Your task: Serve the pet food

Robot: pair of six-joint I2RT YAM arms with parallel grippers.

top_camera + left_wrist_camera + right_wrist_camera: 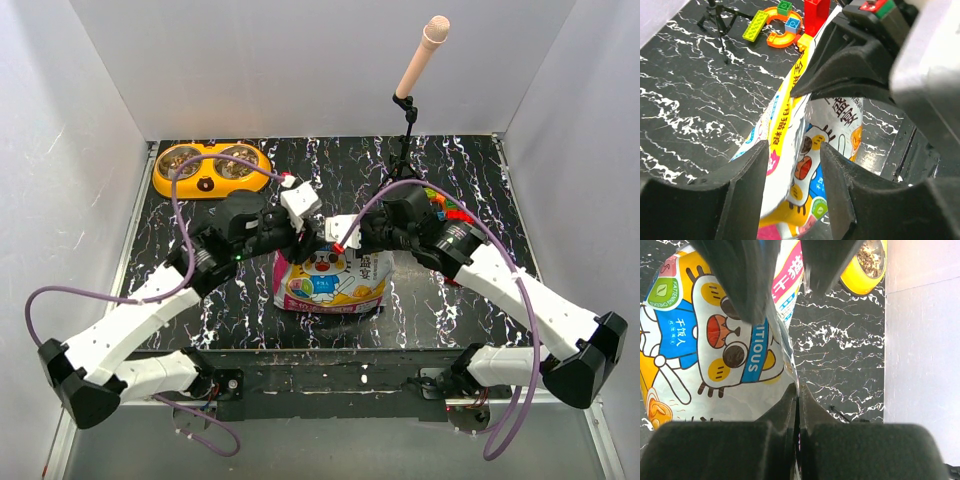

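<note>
Right gripper (797, 390): shut flat, pinching the top edge of the pet food bag (715, 340). Left gripper (792, 145): part open, straddling the same bag top, fingers (747, 185) apart around it; not clamped. Under both, bag base down on the black marbled table (475, 170). At 10 o'clock from the bag in the top view, yellow double bowl (210, 185), brown kibble (867, 255) in both cups. At 2 o'clock, toy bricks (785, 22); at 1 o'clock, microphone (420, 60) on a stand.
</note>
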